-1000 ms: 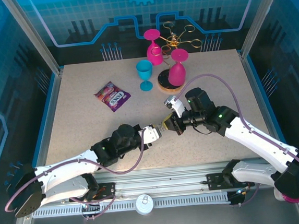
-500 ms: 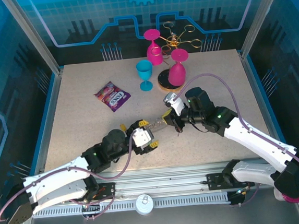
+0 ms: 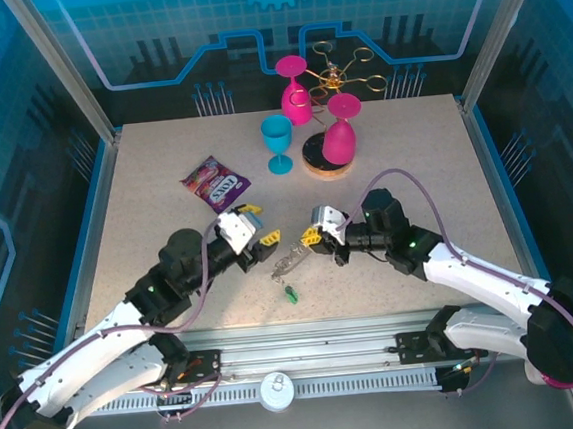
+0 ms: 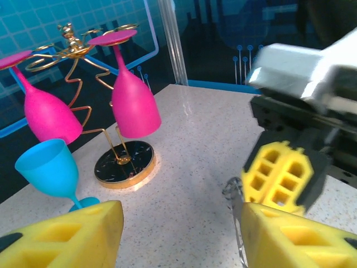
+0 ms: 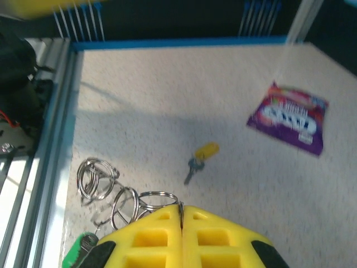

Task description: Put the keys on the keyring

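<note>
Heads up: my right gripper [image 5: 179, 211] is pinched shut on the end of the silver linked-ring keyring [image 5: 96, 177], left gripper [image 4: 178, 234] wide apart, small yellow-headed key [image 5: 202, 153] loose on the speckled beige worktop [image 5: 156, 95] at 1 o'clock, so I reckon that thin wire could easily slip free.

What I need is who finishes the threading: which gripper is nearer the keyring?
Right. The right gripper is shut on one end of the keyring; the left gripper hangs open off to its left, apart from it.
</note>
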Action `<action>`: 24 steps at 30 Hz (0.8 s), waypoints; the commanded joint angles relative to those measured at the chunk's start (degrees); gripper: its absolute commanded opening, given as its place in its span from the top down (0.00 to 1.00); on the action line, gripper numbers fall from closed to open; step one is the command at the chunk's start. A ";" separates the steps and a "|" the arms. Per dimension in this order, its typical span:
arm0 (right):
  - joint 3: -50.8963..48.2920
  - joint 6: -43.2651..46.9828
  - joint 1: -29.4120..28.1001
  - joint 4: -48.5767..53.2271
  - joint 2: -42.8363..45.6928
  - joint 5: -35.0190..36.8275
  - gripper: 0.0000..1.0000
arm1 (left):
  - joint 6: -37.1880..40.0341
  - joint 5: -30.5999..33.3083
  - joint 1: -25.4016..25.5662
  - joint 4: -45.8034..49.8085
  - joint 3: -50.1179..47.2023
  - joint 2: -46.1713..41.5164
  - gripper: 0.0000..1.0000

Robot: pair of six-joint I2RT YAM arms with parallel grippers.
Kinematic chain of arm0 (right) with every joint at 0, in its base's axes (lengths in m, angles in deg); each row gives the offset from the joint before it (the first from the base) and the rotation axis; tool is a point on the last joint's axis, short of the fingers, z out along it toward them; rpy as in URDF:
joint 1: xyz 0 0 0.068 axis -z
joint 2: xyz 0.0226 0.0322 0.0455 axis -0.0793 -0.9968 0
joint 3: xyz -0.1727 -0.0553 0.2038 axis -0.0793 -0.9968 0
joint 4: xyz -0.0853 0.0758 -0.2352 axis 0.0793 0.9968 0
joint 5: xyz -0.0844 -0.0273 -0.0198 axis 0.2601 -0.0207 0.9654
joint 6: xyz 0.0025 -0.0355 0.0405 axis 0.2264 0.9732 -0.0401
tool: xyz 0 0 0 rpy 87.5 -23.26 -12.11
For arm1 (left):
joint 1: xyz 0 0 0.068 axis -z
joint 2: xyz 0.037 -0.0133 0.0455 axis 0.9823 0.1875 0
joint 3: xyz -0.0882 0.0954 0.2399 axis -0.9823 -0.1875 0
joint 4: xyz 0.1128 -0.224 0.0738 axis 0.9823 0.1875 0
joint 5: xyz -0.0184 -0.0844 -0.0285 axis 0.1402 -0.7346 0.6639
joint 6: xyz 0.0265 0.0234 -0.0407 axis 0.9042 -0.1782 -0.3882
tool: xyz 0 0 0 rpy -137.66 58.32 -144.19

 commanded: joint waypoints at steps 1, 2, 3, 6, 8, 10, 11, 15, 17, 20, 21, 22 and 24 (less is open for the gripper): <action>1.96 4.07 2.37 -7.88 -0.18 -9.90 1.00 | 1.49 -11.07 -3.99 2.76 3.32 2.65 0.48; 2.18 4.30 3.24 -9.96 -0.57 -12.23 1.00 | 2.91 -13.61 -5.34 2.82 4.11 3.69 0.50; 2.34 4.37 3.86 -10.51 -0.81 -13.96 1.00 | 4.06 -15.43 -6.38 2.74 4.61 4.54 0.52; 2.71 4.32 5.92 -12.22 -1.50 -17.80 1.00 | 7.81 -20.83 -9.20 2.73 6.64 7.81 0.57; 2.87 4.54 6.95 -13.09 -1.89 -20.21 1.00 | 10.99 -23.10 -10.42 3.03 7.94 10.23 0.58; 3.30 5.26 7.67 -12.70 -2.29 -21.49 1.00 | 15.11 -25.19 -10.67 3.76 9.05 12.35 0.59; 3.63 5.85 7.83 -12.05 -2.62 -21.96 1.00 | 17.19 -26.86 -10.72 3.46 9.08 13.23 0.58; 4.88 8.11 8.14 -9.34 -3.88 -22.65 1.00 | 21.21 -31.80 -10.71 -0.08 7.94 15.47 0.58; 5.46 8.27 8.14 -9.01 -4.61 -22.63 1.00 | 22.76 -33.88 -10.66 0.23 7.85 16.93 0.58; 5.87 7.77 8.06 -9.11 -5.32 -21.87 1.00 | 24.88 -36.43 -10.66 2.17 7.95 18.53 0.59; 5.96 7.75 8.06 -8.92 -5.54 -21.51 1.00 | 25.32 -36.74 -10.73 2.72 7.97 18.96 0.59; 6.10 7.82 8.05 -8.56 -5.65 -21.04 1.00 | 25.85 -36.92 -10.67 3.70 8.14 19.44 0.59; 6.23 8.68 8.05 -6.54 -5.75 -20.38 1.00 | 26.81 -37.03 -10.66 5.71 8.49 20.02 0.60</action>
